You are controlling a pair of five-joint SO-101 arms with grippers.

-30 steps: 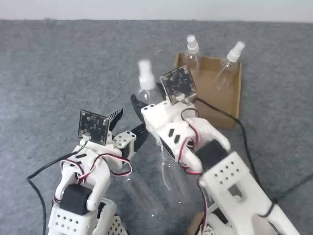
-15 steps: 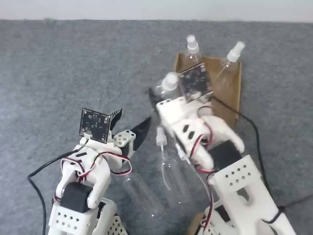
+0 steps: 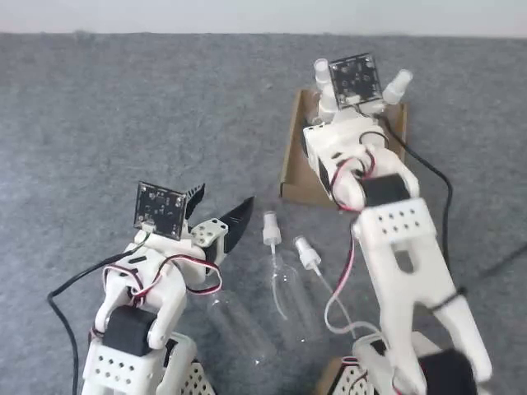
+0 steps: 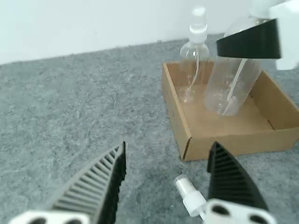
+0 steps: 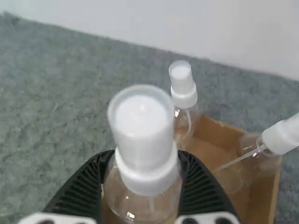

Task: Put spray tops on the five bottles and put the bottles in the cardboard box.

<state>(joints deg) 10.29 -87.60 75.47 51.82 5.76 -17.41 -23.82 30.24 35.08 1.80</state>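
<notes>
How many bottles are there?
5. One bottle and another stand in the box. A third is held by the right fingers over it. Two lie on the table, one beside the other. More may be hidden.

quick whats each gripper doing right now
Left gripper: open, holding nothing.
Right gripper: shut on a bottle with its spray top on, at the box.

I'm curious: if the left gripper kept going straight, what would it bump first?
Probably the spray top ahead of the left gripper, then the corner of the cardboard box; depth is unclear.
</notes>
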